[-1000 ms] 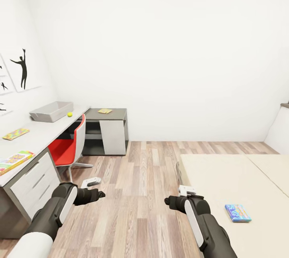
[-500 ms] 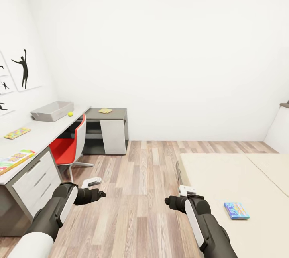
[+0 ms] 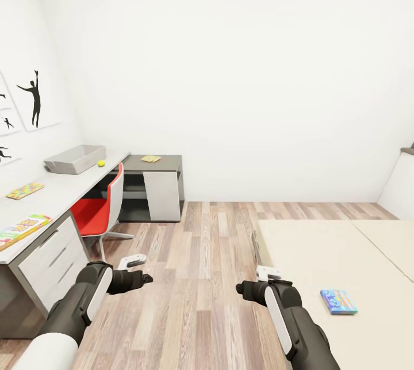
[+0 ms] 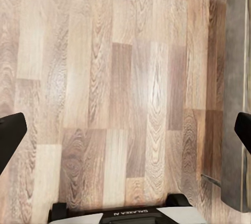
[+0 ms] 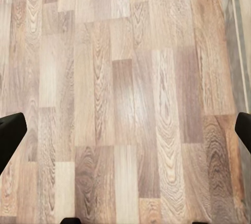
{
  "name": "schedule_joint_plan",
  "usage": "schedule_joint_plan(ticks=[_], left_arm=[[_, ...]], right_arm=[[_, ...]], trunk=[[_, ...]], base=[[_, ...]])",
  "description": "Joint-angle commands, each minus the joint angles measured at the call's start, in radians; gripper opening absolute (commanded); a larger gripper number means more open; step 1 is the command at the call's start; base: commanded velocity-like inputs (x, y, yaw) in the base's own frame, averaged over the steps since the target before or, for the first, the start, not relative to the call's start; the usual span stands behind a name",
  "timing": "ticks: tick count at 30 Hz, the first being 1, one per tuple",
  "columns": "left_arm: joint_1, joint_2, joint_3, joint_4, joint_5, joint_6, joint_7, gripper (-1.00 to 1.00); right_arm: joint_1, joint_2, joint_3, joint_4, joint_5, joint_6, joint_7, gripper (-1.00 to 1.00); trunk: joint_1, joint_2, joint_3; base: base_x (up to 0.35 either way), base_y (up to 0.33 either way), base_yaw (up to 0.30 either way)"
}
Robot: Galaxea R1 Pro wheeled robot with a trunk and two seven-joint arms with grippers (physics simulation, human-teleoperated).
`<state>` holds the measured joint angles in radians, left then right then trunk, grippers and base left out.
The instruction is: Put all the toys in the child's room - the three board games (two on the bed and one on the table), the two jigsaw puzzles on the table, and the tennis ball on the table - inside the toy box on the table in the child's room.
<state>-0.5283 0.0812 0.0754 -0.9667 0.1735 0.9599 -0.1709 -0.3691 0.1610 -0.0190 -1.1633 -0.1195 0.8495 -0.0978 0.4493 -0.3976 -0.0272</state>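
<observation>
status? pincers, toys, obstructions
Both pincers open, empty, over floor: left pincer, right pincer. Blue board game on bed. Toy box on table; red chair alongside.

Landmark: red chair (image 3: 98,209), white-backed, on wood-plank floor (image 3: 195,278).

- Long pale desk (image 3: 57,194) runs along wall beside chair; white drawers (image 3: 49,260) under its near end.
- Beyond chair, lower dark grey cabinet (image 3: 152,186) with light panel, joined to desk, against far wall.
- Far wall (image 3: 241,71) plain white, evenly lit.
- Wall above desk carries pictures with black figure silhouettes (image 3: 33,98).
- Across floor from chair, well apart: low bed (image 3: 322,255), beige mattress with seam.
- Wrist views: same plank floor (image 4: 115,78) (image 5: 125,88).
</observation>
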Motion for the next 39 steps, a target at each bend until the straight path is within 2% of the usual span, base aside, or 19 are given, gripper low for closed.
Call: schedule_joint_plan(ticks=[1, 17, 21, 39], left_arm=[[-0.001, -0.002, 0.001, 0.0, 0.001, 0.005, -0.002, 1.0], [-0.001, -0.008, 0.001, 0.0, 0.0, 0.005, 0.002, 1.0], [-0.001, -0.031, -0.002, 0.003, -0.003, 0.003, -0.001, 1.0], [-0.001, -0.053, -0.003, 0.008, -0.003, 0.002, -0.001, 1.0]], right_arm=[[-0.001, 0.0, -0.001, -0.001, -0.011, 0.003, -0.01, 1.0], [-0.001, 0.002, 0.003, 0.002, -0.007, 0.0, -0.013, 1.0], [-0.004, 0.009, 0.003, 0.003, -0.01, 0.003, -0.013, 1.0], [-0.004, 0.014, 0.004, 0.025, -0.012, -0.004, -0.014, 1.0]], trunk=[[0.001, -0.002, -0.002], [0.001, -0.002, -0.002], [0.001, -0.002, -0.002], [0.001, -0.002, -0.002]], base=[[-0.031, 0.0, 0.0], [-0.031, 0.0, 0.0], [0.0, 0.0, 0.0], [0.0, -0.083, 0.0]])
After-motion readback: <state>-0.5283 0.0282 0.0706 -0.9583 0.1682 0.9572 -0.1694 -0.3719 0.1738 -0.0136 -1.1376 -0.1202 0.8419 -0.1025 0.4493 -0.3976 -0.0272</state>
